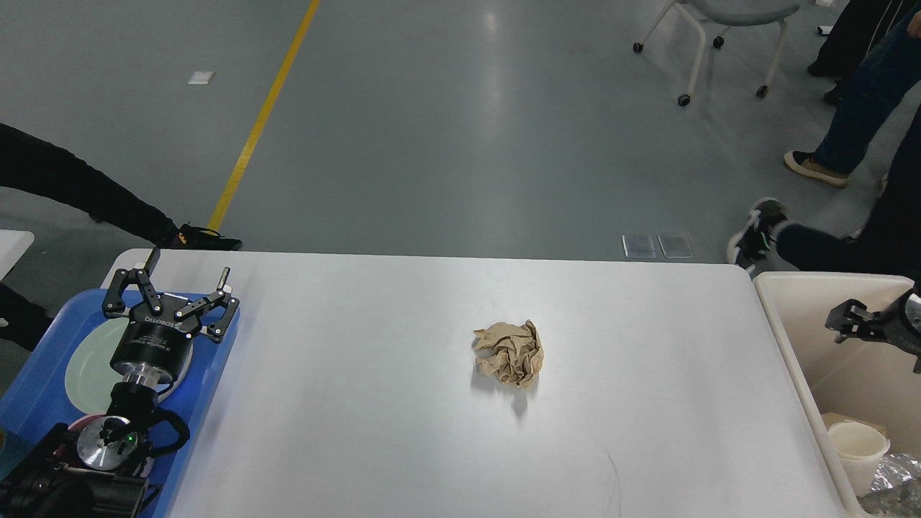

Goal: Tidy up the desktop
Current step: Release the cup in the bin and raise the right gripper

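The white desktop fills the middle of the head view. A crumpled brown paper ball lies on it, a little right of centre. My left gripper is open and empty, hovering over the far end of the blue tray at the table's left edge, far from the paper ball. My right gripper comes in at the right edge, above the beige bin. It is small and dark, so I cannot tell how its fingers stand.
A pale green plate lies in the blue tray under my left arm. The bin holds a white cup and crumpled foil. People's legs and a wheeled chair are beyond the table's far right.
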